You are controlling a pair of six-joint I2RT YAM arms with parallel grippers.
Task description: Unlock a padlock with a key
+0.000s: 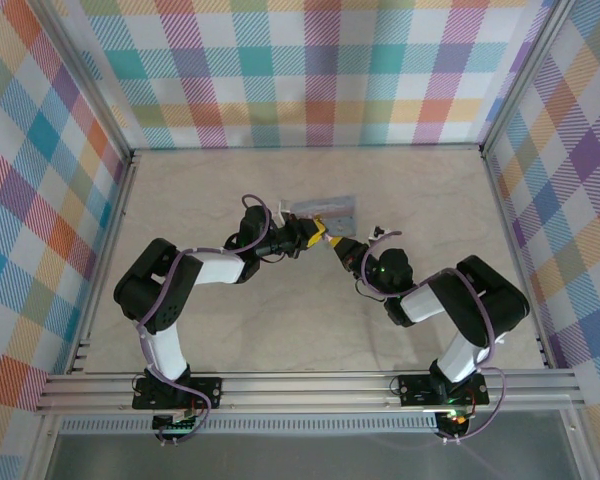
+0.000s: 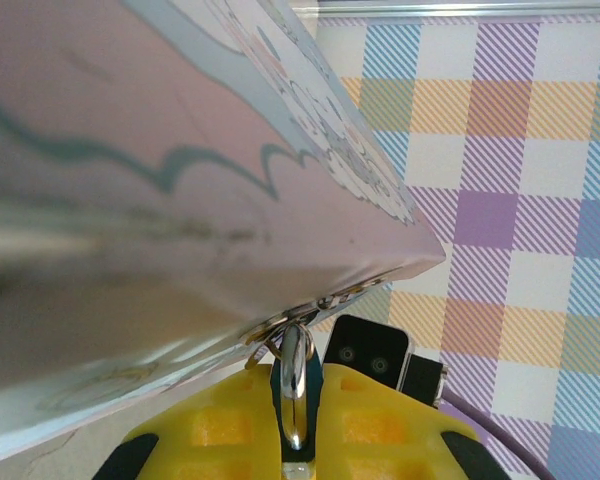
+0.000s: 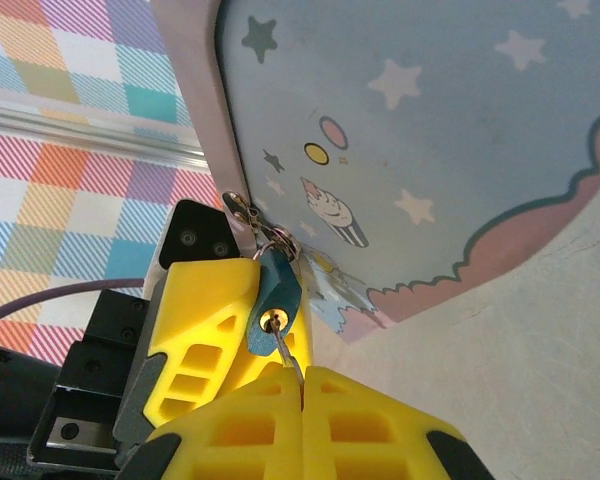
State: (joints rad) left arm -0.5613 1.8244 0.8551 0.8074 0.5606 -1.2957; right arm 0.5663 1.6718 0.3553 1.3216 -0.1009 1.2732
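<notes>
Landmark: pale blue cartoon-printed metal tin box (image 1: pixel 325 207), held up over the pale marbled tabletop (image 1: pixel 230 330) just beyond the point where the two arms meet.

Left of the tin's hasp corner: the left arm is folded at the elbow, forearm reaching in toward the right, wrist level with the tin's near edge. The yellow-fingered left gripper (image 1: pixel 302 238) is clamped on the tiny dark-bluish padlock with a small metal shackle (image 3: pixel 273 290). In the left wrist view the bright shackle sits pinched between the yellow fingers (image 2: pixel 230 420), directly under the tin's edge.

At the hasp: the padlock is hooked through the tin's small metal hasp (image 3: pixel 242 212) at its near corner. Its keyhole end is turned away from the tin, toward the right arm. The shackle looks seated in the body, with no gap that I can make out.

Right of the hasp: the thin greyish metal key (image 3: pixel 290 352) has its tip in the brass keyhole. Its shaft runs back into the right gripper (image 3: pixel 302 385), whose yellow fingers are pressed together on it. The right arm mirrors the left, elbow bent and forearm angled in toward the tin's near edge, so the two grippers are nearly nose to nose.

Progress, my reading:
- Padlock steadied: done.
- Key in hand and entered in the keyhole: done. How deep it sits can't be judged.
- Left to do: rotate the key and free the shackle. The lock appears not yet opened.
</notes>
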